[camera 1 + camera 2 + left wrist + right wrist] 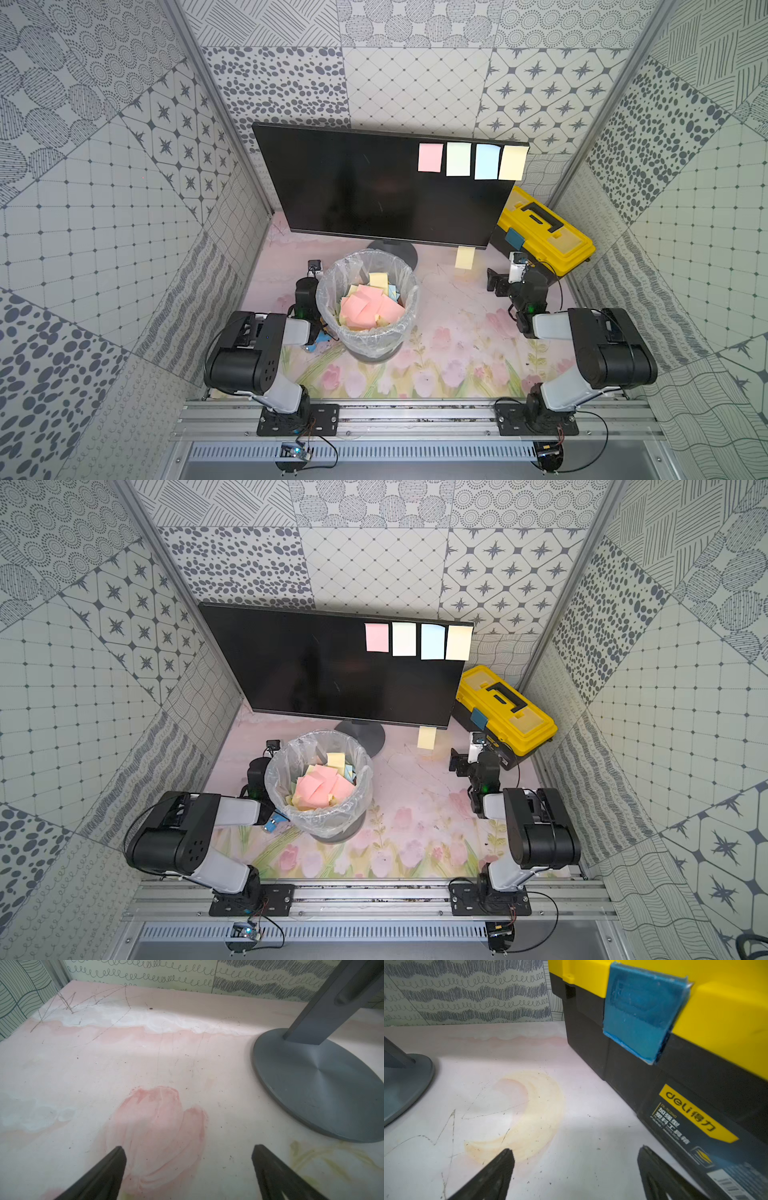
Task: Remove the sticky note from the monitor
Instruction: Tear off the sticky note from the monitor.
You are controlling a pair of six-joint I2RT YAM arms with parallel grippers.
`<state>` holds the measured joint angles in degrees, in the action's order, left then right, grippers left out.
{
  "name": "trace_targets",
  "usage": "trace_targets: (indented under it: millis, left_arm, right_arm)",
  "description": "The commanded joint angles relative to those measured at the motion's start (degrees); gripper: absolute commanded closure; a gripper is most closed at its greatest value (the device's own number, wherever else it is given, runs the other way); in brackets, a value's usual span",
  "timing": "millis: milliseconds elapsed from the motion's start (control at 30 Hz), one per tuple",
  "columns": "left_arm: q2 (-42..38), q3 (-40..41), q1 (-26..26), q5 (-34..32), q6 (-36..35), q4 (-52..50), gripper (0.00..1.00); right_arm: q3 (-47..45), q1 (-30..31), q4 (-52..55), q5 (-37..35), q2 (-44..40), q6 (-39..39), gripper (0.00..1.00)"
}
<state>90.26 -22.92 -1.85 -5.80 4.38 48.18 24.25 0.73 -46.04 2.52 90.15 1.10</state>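
- The left gripper (188, 1147) hangs low over the flower-printed table (457, 353), its jaws spread wide and empty
- One round waste bin lined with clear plastic (374, 345) stands mid-table, holding a jumble of pink, yellow and blue paper squares
- One large flat black monitor (374, 187) stands at the back on its round grey foot (322, 1088)
- Four sticky notes line its upper right corner: a pink note (430, 157), a pale green note (458, 159), a light blue note (487, 161), a cream yellow note (513, 163); a fifth, a pale yellow note (464, 257), shows just under the lower edge, hanging or lying I cannot tell
- The right gripper (575, 1148) sits low beside one yellow-lidded black plastic toolbox (540, 232), jaws apart, empty
- No note is touched yet, so I'd say the reach has not begun; this gripper looks nearer and must rise to the row, pinch one loose lower edge and peel
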Motion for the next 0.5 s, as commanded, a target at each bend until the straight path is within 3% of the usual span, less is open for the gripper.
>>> trace_targets:
  millis: [0, 467]
  left_arm:
    - [-0.1, -0.5, -0.4, 1.3, -0.7, 0.8, 0.01]
    - [0.1, -0.3, -0.4, 1.2, -1.0, 1.3, 0.01]
  right_arm:
    - [-0.5, 0.1, -1.5, -0.3, -1.3, 0.6, 0.03]
    - [-0.5, 0.1, -1.5, -0.3, -1.3, 0.6, 0.03]
